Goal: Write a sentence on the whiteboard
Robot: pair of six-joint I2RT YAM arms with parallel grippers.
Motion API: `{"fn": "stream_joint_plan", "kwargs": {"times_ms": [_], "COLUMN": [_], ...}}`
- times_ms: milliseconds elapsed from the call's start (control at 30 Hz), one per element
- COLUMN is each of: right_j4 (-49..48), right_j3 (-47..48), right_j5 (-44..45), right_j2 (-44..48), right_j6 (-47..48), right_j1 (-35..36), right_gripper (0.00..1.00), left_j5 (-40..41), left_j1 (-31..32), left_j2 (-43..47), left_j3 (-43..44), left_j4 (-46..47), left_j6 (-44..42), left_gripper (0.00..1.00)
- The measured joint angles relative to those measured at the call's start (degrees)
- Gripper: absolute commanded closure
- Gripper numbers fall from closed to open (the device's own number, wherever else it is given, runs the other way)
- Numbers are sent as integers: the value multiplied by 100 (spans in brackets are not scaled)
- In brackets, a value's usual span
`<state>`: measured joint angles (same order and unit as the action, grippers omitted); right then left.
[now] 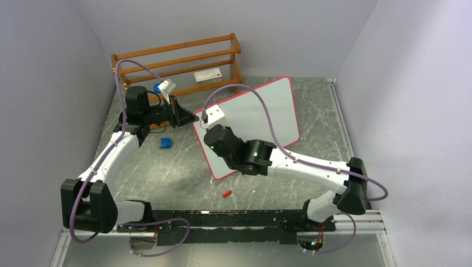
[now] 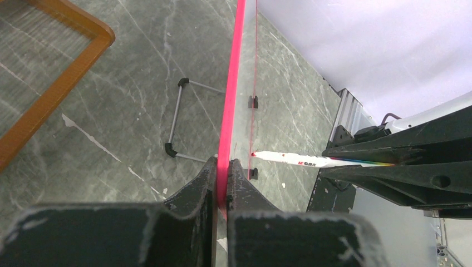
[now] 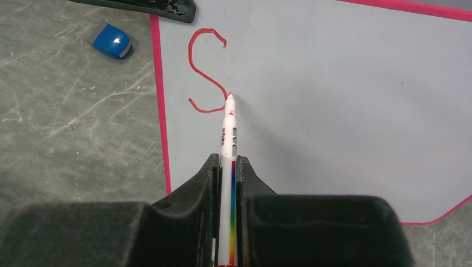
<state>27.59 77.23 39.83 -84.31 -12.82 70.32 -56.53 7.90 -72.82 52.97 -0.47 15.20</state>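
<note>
Whiteboard (image 1: 281, 108) stands tilted mid-counter (image 1: 167, 172), its lettering hidden from overhead by the right arm. Of the sentence (image 3: 207, 72), only a red "S" shows. Left gripper (image 2: 222, 167) jaws clamp the rim; right gripper (image 3: 227, 161) jaws pinch the marker (image 3: 229, 125). Blue object (image 3: 112, 41) lies beside.

The surface (image 1: 167, 178) is grey and stone-patterned, with pale veins. The whiteboard (image 1: 261, 111), rimmed in pink, stands tilted on it. Beyond the whiteboard, by the far wall, sits a wooden rack (image 1: 178, 55). A small blue piece (image 1: 165, 143) lies near the whiteboard's left rim, apart from it. A tiny red piece (image 1: 226, 194) lies just off the whiteboard's near corner. A thin wire frame (image 2: 177, 117) with black corners rests beside the whiteboard's back.
</note>
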Motion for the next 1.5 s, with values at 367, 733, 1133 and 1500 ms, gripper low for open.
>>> {"fn": "stream_joint_plan", "kwargs": {"times_ms": [367,733,1133,1500], "right_j4": [-85,-144,-118,-39], "right_j3": [0,0,-7,-87], "right_j5": [-20,-50,63,166], "right_j2": [-114,-188,-168,-61], "right_j6": [22,61,61,59], "right_j1": [-63,-140,-227,-365], "right_gripper": [100,100,100,100], "left_j5": [-2,17,46,42], "left_j1": [0,0,0,0], "left_j2": [0,-11,-17,-17], "left_j3": [0,0,0,0], "left_j4": [0,2,0,2], "left_j6": [0,-2,-7,-9], "left_gripper": [95,95,95,95]}}
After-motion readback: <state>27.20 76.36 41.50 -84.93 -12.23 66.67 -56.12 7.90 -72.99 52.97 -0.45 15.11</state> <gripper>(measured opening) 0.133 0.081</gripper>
